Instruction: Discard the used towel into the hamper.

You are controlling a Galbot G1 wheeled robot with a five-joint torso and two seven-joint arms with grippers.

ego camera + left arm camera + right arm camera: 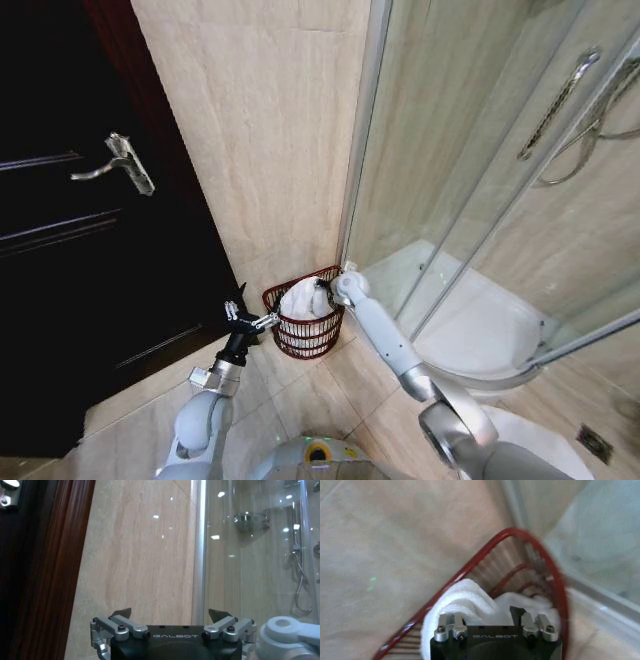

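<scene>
Lower centre: your right gripper [322,296], jaws parted, lowers the white terry towel [298,300] into the round red-brown wire hamper [305,338]; next, withdraw clear of its rim. Left gripper [243,310] idles beside it, jaws wide.

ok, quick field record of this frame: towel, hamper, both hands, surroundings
towel: white towel bunched inside the hamper, part heaped up to the rim
hamper: dark red wire hamper on the tiled floor, in the corner between wall and shower enclosure
right hand: right hand over the hamper's opening, at the towel; fingers apart
left hand: left hand beside the hamper, open, holding nothing
surroundings: dark door left, glass shower enclosure right
</scene>
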